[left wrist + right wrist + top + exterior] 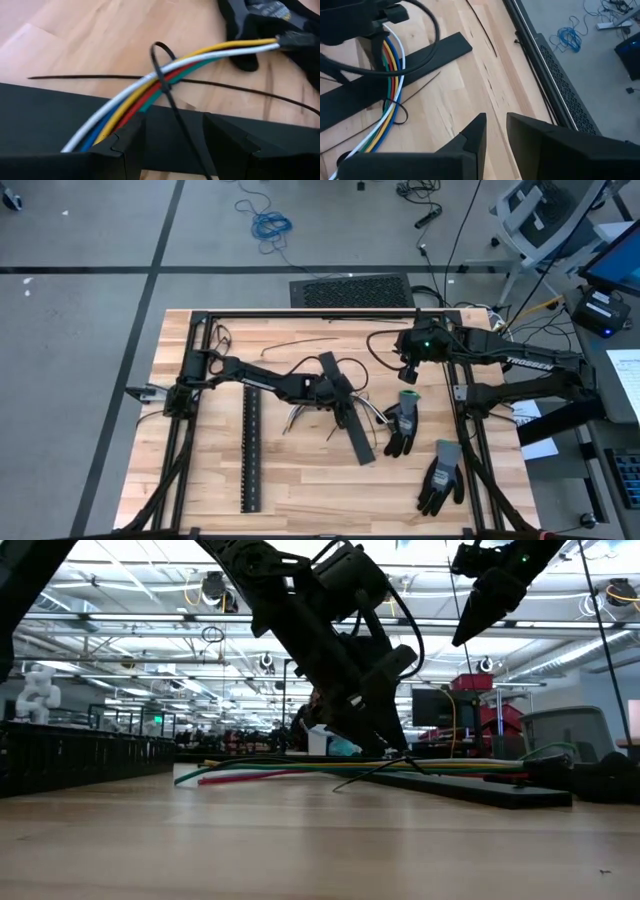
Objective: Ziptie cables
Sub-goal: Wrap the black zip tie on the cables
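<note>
Cables lie looped by a loose tie; we judge the left hand, open and empty, poised for tightening.

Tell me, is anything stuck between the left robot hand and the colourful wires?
Nothing visible blocks it. The left gripper sits right over the cables with its jaws apart. Only a thin black zip tie is there, looped round the bundle, its tail running down between the fingers. The right gripper hangs off to the side.

You see the table from straight above and level across its top; both wrist cameras look close at the cables they share.
</note>
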{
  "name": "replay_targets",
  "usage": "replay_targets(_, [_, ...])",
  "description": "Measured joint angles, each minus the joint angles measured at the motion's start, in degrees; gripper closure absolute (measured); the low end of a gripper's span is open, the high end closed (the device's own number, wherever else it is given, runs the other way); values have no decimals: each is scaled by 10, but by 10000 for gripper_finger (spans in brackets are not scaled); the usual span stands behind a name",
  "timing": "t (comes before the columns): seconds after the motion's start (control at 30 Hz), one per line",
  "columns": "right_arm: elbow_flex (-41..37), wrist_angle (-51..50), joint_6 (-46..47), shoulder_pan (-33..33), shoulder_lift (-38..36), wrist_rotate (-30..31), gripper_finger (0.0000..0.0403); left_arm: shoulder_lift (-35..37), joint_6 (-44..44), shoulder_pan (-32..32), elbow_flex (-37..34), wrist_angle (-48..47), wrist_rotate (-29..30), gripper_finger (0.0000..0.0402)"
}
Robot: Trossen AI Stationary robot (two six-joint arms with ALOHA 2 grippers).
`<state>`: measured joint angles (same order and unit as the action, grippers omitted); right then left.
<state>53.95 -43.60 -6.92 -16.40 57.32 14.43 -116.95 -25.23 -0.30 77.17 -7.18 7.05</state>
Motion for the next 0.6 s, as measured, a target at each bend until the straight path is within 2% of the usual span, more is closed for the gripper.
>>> replay_targets(0.37, [0, 1, 5, 0, 0, -5, 337, 0, 2, -10, 0, -2, 9, 212])
replay_targets(0.43, [0, 5, 21, 0, 0, -59, 337, 4, 23, -10, -1, -12, 9, 212])
replay_targets(0.53, [-7, 8, 36, 9, 1, -167, 337, 28, 99, -2, -1, -29, 9, 212])
replay_targets(0.6, [-30, 14, 46, 25, 2, -180, 337, 57, 141, 9, -1, -46, 10, 212])
